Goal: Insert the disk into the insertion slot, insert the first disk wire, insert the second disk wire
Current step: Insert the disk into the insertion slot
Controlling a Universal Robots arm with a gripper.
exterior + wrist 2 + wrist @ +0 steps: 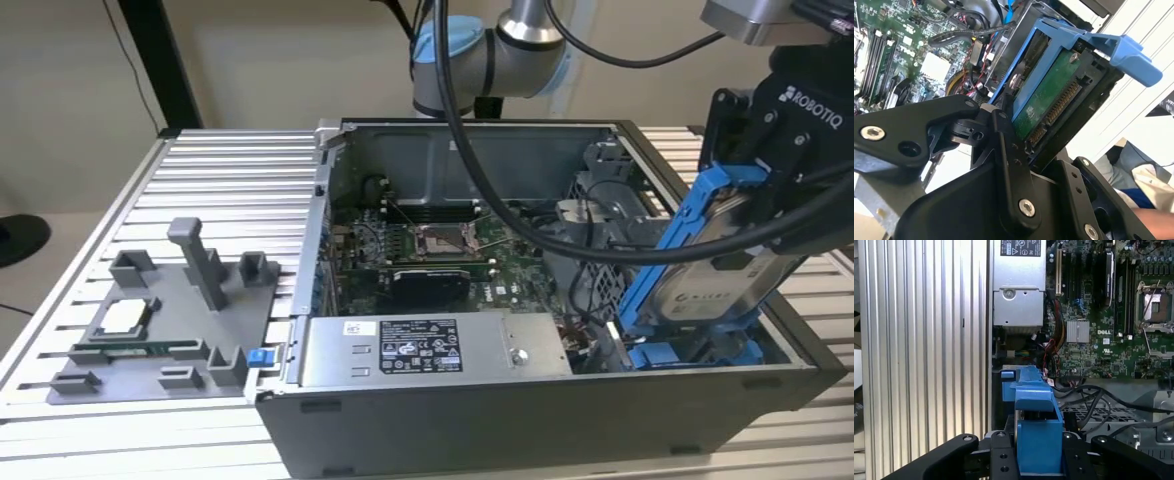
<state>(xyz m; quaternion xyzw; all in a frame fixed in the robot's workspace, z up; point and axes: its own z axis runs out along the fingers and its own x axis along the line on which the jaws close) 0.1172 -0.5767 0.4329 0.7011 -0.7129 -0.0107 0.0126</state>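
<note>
While our gripper (755,212) clamps the blue-framed disk (705,292), we see it tilted. Its lower end sits at the insertion slot (667,353).

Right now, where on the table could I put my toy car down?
The ribbed table is bare behind the grey fixture tray, beside the computer case, and in a strip in front of the tray. Inside the case it is crowded: motherboard, power supply, and the gripper holding the disk.

Grey fixture tray (200,325) beside open computer case (534,420)
</note>
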